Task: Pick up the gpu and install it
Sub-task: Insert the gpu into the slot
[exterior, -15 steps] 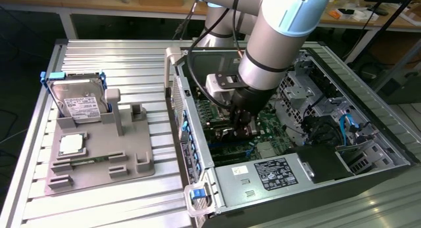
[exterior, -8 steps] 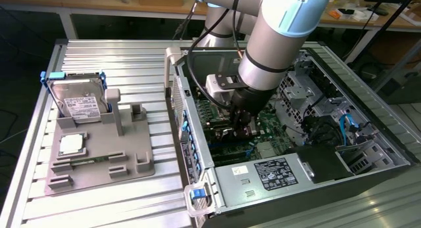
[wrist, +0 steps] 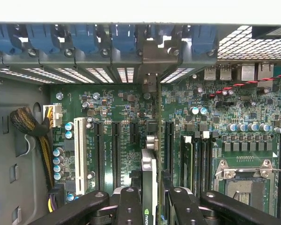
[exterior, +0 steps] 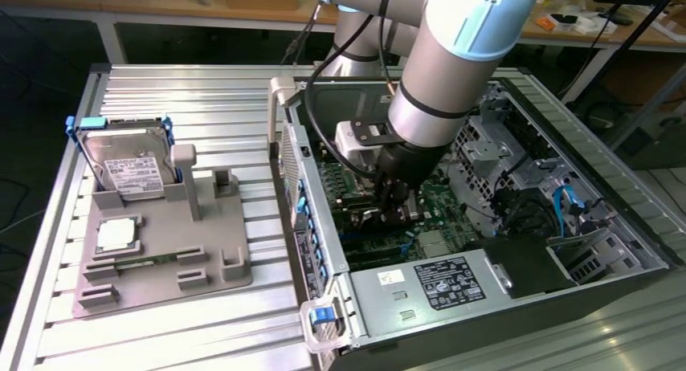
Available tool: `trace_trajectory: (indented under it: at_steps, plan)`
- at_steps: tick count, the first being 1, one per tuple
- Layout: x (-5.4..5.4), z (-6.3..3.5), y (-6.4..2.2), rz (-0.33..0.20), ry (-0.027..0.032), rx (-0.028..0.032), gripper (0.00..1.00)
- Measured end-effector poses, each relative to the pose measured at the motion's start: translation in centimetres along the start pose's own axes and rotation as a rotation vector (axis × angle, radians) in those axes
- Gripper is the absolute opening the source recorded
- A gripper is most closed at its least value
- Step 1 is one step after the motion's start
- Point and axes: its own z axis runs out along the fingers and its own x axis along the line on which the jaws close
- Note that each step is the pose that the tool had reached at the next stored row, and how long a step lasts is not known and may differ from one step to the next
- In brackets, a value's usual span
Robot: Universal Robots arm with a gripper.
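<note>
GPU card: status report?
Gripper shut on slim dark gpu card, silvery end. Card edge-on over green motherboard, inside open computer case. Nothing blocking seen.

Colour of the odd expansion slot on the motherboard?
White slot; wrist view shows it best.

case [exterior: 287, 146] side open, hand [wrist: 154, 204] and gpu [wrist: 148, 176] over slots [wrist: 116, 150], cable bundle [wrist: 28, 126] at edge, blue latches [wrist: 84, 37] lining wall

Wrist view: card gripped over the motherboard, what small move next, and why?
Probably a slow, straight descent. The gripper is shut on the gpu, a slim dark circuit card with a silvery end, held edge-on over the green motherboard beside a long black slot. Whether it lines up with a slot I cannot tell, so ease down.
</note>
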Motion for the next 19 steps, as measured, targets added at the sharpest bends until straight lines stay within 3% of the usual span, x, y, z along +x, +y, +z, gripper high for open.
trace_trajectory:
  at_steps: [5, 19]
  plan:
    - [0.02, 0.58, 0.0, 0.0, 0.0, 0.0031, 0.27]
    - [0.0, 0.12, 0.0, 0.0, -0.0001, 0.0033, 0.27]
